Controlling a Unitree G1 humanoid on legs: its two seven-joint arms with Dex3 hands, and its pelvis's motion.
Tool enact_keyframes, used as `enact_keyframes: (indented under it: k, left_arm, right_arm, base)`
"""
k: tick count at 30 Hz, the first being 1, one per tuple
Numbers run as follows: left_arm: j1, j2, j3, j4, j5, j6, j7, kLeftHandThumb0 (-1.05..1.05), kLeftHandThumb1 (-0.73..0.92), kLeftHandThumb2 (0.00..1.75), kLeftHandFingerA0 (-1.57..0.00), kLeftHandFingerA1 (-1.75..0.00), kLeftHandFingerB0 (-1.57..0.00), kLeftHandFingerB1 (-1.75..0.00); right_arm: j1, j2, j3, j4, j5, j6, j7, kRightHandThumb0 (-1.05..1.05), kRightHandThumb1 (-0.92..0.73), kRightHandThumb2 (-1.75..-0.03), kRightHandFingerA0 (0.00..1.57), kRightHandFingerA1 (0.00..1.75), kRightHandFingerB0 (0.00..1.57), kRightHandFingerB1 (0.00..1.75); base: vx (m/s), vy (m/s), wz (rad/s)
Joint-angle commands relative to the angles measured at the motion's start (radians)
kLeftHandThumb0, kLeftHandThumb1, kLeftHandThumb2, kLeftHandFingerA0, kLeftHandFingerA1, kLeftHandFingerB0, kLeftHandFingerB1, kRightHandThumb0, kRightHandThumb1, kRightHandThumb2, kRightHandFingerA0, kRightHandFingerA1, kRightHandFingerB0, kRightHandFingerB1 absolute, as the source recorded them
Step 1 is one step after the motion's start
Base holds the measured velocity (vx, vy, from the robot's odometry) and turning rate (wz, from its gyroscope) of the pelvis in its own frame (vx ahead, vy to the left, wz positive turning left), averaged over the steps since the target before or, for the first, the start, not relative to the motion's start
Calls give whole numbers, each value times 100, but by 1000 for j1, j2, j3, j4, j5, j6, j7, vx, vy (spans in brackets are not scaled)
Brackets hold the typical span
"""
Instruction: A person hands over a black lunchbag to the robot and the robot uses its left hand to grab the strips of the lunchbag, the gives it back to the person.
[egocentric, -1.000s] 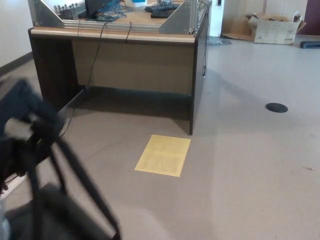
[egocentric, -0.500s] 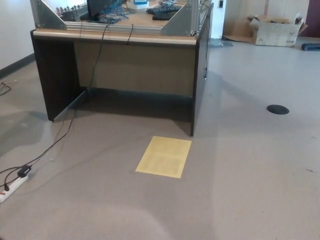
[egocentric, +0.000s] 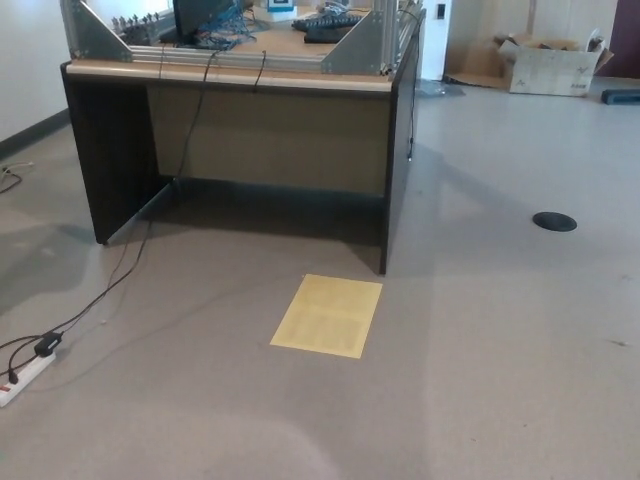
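No hands, lunchbag gone since earlier

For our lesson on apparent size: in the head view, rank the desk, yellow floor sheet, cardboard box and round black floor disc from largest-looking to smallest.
1. Desk
2. Yellow floor sheet
3. Cardboard box, though it sits farther away, so its true size is unsure
4. Round black floor disc
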Motion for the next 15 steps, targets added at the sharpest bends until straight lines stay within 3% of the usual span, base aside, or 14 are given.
enact_keyframes:
  k: [1,2,3,4,7,8,9,11,12,14,15]
  left_arm:
    - [-49,102,-86,241,79,-37,201,-4,60,51,-71,-174,-62,-163]
    - [-61,102,-93,260,66,-21,194,-3,59,51,-73,-174,-63,-165]
    - [-74,112,-109,276,68,-22,210,-1,58,51,-72,-175,-63,-166]
    - [-84,120,-119,289,66,-34,218,-4,59,51,-71,-175,-61,-168]
    - [-108,137,-156,315,68,-38,251,-4,60,52,-71,-174,-62,-165]
    - [-116,142,-170,326,67,-37,264,-4,60,50,-74,-174,-59,-161]
    - [-123,145,-181,333,64,-39,269,-5,60,51,-70,-175,-61,-167]
    - [-130,149,-197,341,61,-42,280,-5,60,51,-69,-175,-60,-168]
    - [-137,152,-209,343,59,-50,287,-5,60,51,-70,-175,-61,-166]
    - [-155,165,-227,317,79,-58,331,-7,60,51,-71,-175,-60,-167]
    - [-167,173,-234,293,89,-63,353,-7,60,56,-72,-175,-57,-172]
  right_arm:
    - [17,1,-4,3,3,12,-16,-49,-51,-91,46,60,42,56]
    - [14,1,-5,3,4,17,-14,-47,-67,-60,50,45,50,43]
    - [13,1,-8,5,7,12,-17,-47,-67,-60,50,45,50,44]
    - [14,1,-11,6,10,10,-19,-49,-51,-91,45,59,42,56]
    - [16,1,-18,7,15,6,-21,-49,-51,-91,45,59,43,56]
    - [15,1,-22,6,18,7,-17,-49,-67,-60,50,45,52,44]
    - [13,2,-26,7,23,6,-15,-49,-51,-91,45,59,44,57]
    - [13,2,-28,9,22,0,-20,-56,-54,-91,47,59,44,55]
    - [12,1,-29,10,20,-4,-23,-47,-66,-59,53,47,55,45]
    - [13,1,-32,12,19,-11,-24,-47,-65,-59,53,46,55,45]
    - [12,0,-31,13,16,-13,-25,-53,-53,-91,48,59,43,56]
  base:
    - [0,0,0]
    - [0,0,0]
    - [0,0,0]
    - [0,0,0]
    - [0,0,0]
    - [0,0,0]
    - [0,0,0]
    - [0,0,0]
    - [0,0,0]
    - [0,0,0]
    - [0,0,0]
